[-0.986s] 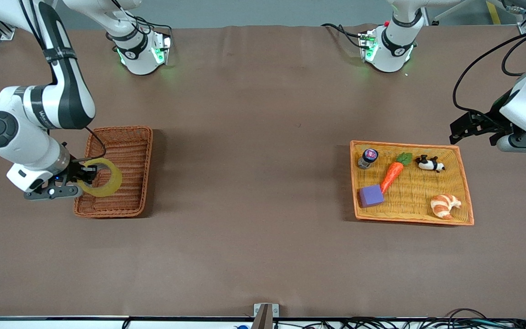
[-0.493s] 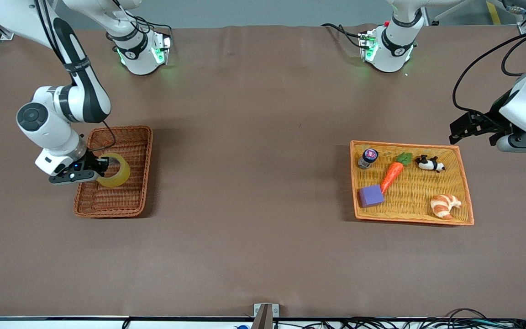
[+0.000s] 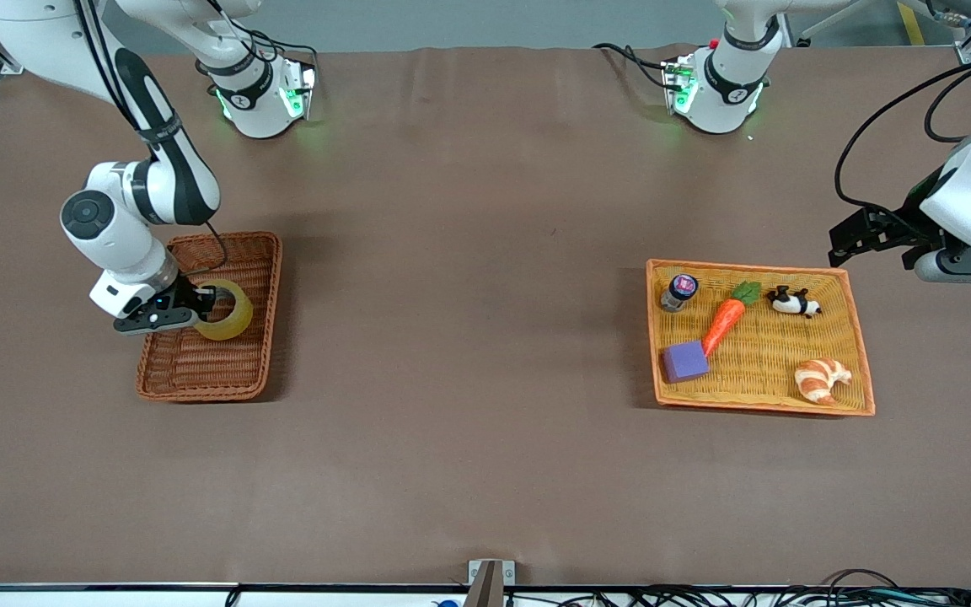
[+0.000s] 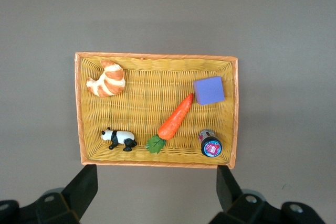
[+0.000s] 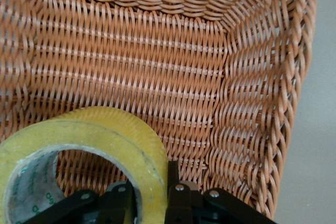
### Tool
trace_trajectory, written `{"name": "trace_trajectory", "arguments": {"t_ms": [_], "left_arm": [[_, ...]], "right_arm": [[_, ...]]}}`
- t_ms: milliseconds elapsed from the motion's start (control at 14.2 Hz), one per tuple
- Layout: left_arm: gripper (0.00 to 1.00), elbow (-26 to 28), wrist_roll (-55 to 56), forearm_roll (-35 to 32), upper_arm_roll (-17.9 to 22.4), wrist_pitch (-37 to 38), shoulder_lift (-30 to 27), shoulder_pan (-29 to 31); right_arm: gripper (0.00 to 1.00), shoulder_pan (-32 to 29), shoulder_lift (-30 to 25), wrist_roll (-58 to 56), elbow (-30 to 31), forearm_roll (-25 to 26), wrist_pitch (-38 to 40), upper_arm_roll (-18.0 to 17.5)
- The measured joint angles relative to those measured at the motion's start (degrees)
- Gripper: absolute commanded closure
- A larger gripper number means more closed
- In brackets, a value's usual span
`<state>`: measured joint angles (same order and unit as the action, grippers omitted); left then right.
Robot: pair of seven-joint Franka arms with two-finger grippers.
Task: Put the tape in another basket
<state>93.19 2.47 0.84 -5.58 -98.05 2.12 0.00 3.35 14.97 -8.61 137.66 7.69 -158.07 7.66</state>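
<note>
The tape [image 3: 226, 310], a yellowish translucent roll with a grey core, is inside the reddish-brown wicker basket [image 3: 241, 253] at the right arm's end of the table. My right gripper [image 3: 201, 305] is shut on the tape's wall, one finger inside the core and one outside. In the right wrist view the tape [image 5: 94, 135] sits low over the basket's woven floor [image 5: 131, 61], clamped between the fingers [image 5: 173, 182]. My left gripper [image 3: 861, 236] is open and empty, waiting over the table beside the orange-yellow basket [image 3: 861, 337]; its fingertips [image 4: 84, 187] frame that basket [image 4: 157, 56].
The orange-yellow basket holds a croissant [image 3: 823, 379], a carrot [image 3: 726, 316], a purple block [image 3: 685, 361], a panda figure [image 3: 793, 301] and a small jar [image 3: 679, 291]. Brown table cloth spreads between the two baskets.
My right gripper has lowered with the tape and moved toward the basket's middle; the tape now sits down inside the basket. The left arm has not moved.
</note>
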Motion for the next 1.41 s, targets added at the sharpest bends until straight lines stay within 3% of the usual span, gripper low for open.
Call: {"name": "trace_trajectory", "arguments": {"t_ms": [70,211,282,563,775,986,1197,1408], "left_arm": [[0.0,0.0,0.0,0.0,0.0,-0.1,0.1,0.0],[0.0,0.0,0.0,0.0,0.0,-0.7,0.3,0.0],[0.0,0.0,0.0,0.0,0.0,-0.9,0.3,0.0],[0.0,0.0,0.0,0.0,0.0,-1.0,0.6,0.0],[0.0,0.0,0.0,0.0,0.0,-1.0,0.7,0.0],[0.0,0.0,0.0,0.0,0.0,-1.0,0.7,0.0],[0.0,0.0,0.0,0.0,0.0,-1.0,0.7,0.0],[0.0,0.0,0.0,0.0,0.0,-1.0,0.7,0.0]], "right_arm": [[0.48,0.0,0.2,0.0,0.0,0.0,0.0,0.0],[0.05,0.0,0.5,0.0,0.0,0.0,-0.4,0.1],[0.0,0.0,0.5,0.0,0.0,0.0,-0.5,0.2],[0.0,0.0,-0.6,0.0,-1.0,0.0,-0.4,0.2],[0.0,0.0,-6.2,1.8,-3.4,-0.2,2.6,-0.1],[0.0,0.0,-10.7,5.9,-12.1,-0.2,20.2,-1.5],[0.0,0.0,-11.7,9.4,-28.6,-0.3,42.8,-3.2],[0.0,0.1,-12.1,11.0,-40.1,-1.0,56.8,-5.0]]}}
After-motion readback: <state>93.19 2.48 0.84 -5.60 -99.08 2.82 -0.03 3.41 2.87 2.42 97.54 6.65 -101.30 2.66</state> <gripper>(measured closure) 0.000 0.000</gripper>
